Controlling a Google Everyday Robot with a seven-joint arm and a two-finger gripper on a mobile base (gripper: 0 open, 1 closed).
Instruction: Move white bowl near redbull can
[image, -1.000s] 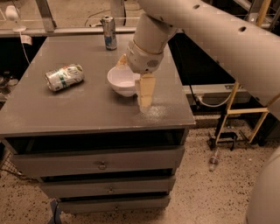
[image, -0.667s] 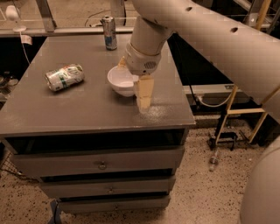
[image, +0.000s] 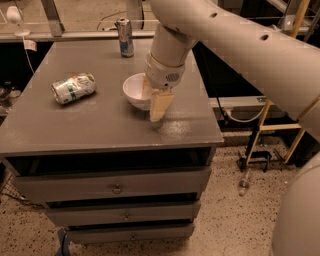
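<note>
Gripper (image: 152, 102) down on white bowl (image: 132, 91) rim, still closing on it. Hardly shifted in last second; bowl unmoved, in front of redbull can (image: 124, 37), well apart. Carrying not begun.

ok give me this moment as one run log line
gripper: at right rim of white bowl | redbull can: upright near back edge of table, apart from white bowl | move: not yet done

Pincer (image: 151, 106) at white bowl (image: 132, 90), redbull can (image: 125, 38) behind
</note>
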